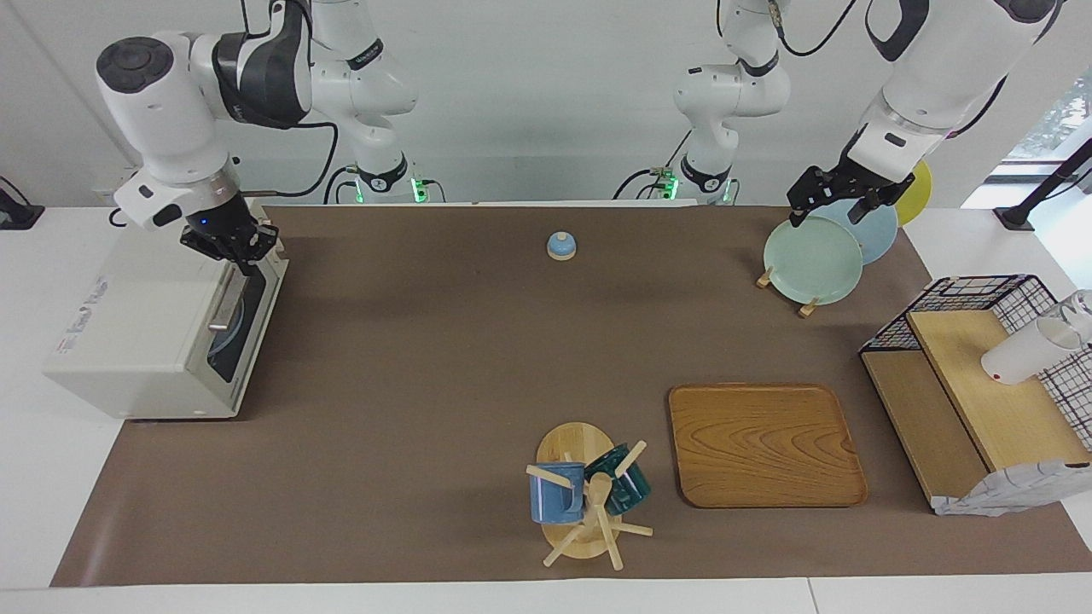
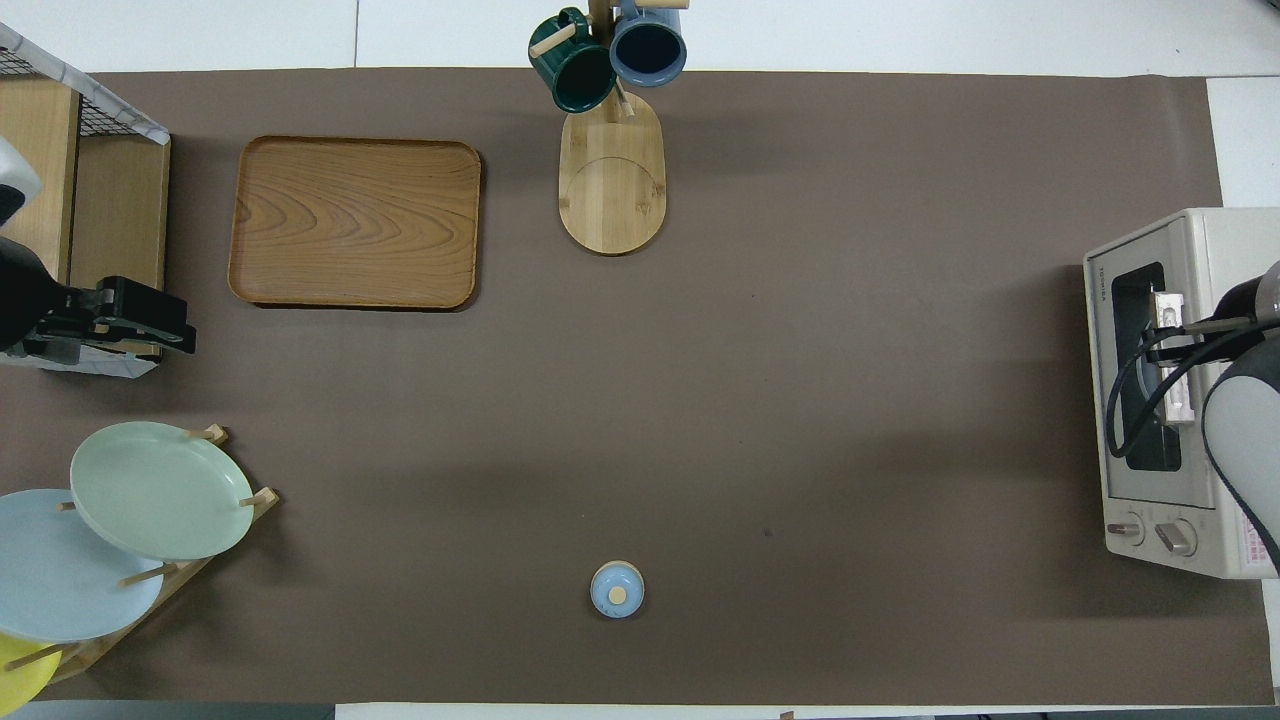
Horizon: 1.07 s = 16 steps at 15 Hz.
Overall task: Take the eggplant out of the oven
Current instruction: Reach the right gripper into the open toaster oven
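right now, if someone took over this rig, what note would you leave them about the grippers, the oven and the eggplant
Right gripper: shut, down at the oven door's top edge, at the middle of the bar handle. Whether it grips the handle cannot be told.
Left gripper: open, waiting near the plate rack, holding nothing.
Oven: at the right arm's end of the table, door closed.
Eggplant: not visible; something pale shows through the door glass, nothing dark.
Done: right gripper brought to the door.
Left: pull the door open, reach in, lift the eggplant out and set it on the table.
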Tool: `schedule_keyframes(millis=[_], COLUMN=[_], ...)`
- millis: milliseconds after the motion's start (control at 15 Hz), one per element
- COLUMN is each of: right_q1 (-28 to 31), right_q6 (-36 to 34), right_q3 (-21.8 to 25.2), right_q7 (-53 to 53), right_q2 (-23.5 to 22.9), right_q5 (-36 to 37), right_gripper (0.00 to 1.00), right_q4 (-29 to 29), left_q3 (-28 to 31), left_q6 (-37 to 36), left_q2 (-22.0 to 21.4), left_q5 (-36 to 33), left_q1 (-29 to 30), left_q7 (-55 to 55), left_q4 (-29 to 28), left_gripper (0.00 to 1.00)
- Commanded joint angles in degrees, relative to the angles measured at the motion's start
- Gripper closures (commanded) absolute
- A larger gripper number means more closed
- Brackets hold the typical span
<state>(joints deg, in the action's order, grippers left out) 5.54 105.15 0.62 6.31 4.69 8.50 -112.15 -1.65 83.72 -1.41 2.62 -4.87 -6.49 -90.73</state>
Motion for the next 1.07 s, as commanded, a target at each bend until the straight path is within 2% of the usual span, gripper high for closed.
schedule_keyframes(millis=[0,533,867,1000], right_q1=[2.19,3.87,-0.52,-2.46], right_q6=[3.47,8.56,11.73,16.02], right_q3=[-0.53,-0.62,-0.8,-0.8], right_q7=[-0.86,0.81,-0.51,-0.77], right_q2=[0.58,0.58,-0.38,-2.31], right_q5=[2.39,3.19,-1.29,-1.47], right_gripper=[1.0,1.0,1.0,1.0], right_q4=[-4.38,-9.57,-10.55,-11.77], left_q3=[-0.11,-0.19,-0.11,-0.11], left_q6=[0.83,0.83,0.83,0.83], left_q2=[-1.14,-1.14,-1.14,-1.14], left_q5=[-1.12,-1.12,-1.12,-1.12], left_q1=[0.3,0.3,0.3,0.3], left_q7=[0.43,0.34,0.43,0.43], left_q4=[-1.12,-1.12,-1.12,-1.12], left_gripper=[0.0,0.0,0.0,0.0])
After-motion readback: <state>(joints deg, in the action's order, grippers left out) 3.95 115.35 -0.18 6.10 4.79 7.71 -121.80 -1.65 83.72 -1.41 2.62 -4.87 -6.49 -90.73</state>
